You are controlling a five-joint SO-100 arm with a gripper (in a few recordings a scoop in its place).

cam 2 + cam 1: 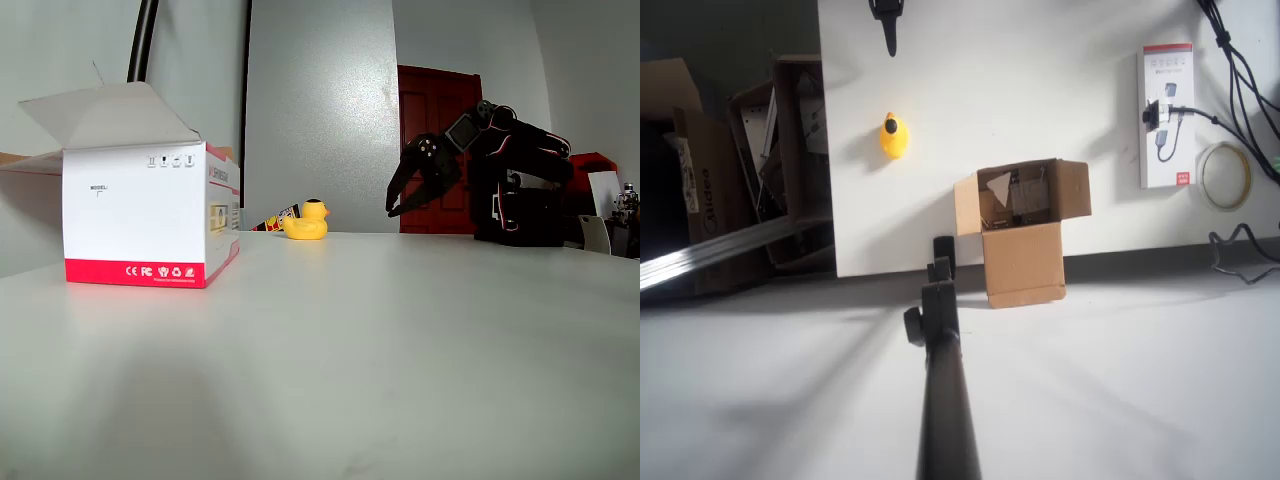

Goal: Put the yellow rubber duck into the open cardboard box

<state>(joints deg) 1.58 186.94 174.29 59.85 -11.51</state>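
White-and-red printed carton (140, 215) near left | small yellow rubber duck (306, 221) upright on table (400, 340), beak right | black hand (400, 200) fingers closed, empty

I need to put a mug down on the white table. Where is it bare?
Bare: between the yellow rubber duck and the white-and-red box. Crowded: the roll of tape and cables at the overhead view's right edge.

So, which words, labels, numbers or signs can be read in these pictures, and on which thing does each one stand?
"MODEL": small grey print on the white and red box, fixed view.
"CE", "FC": marks on its red bottom stripe; the symbols beside them are too small to name.
"idea": part of a word on the dark cardboard box, overhead view.
Print on the box's other faces: too small.
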